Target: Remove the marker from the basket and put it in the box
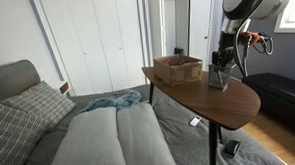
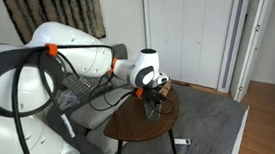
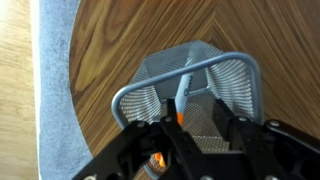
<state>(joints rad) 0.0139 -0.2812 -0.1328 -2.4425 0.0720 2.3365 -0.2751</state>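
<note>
The grey wire-mesh basket (image 3: 232, 82) stands on the round wooden table (image 3: 120, 50); it also shows in both exterior views (image 1: 218, 80) (image 2: 157, 108). The marker (image 3: 183, 92) leans inside it, with a pale upper part and an orange lower part. My gripper (image 3: 196, 132) is open right over the basket's mouth. Its fingers reach down at the rim, and the marker lies between them, close to the left finger in the wrist view. The gripper shows in both exterior views (image 1: 220, 61) (image 2: 156, 90). The brown box (image 1: 177, 68) sits on the table beside the basket.
The table's edge (image 3: 72, 90) drops to a grey rug (image 3: 52, 100). A grey sofa (image 1: 110, 139) with cushions (image 1: 33, 102) and a blue cloth (image 1: 113, 100) stands next to the table. White closet doors (image 1: 96, 40) are behind.
</note>
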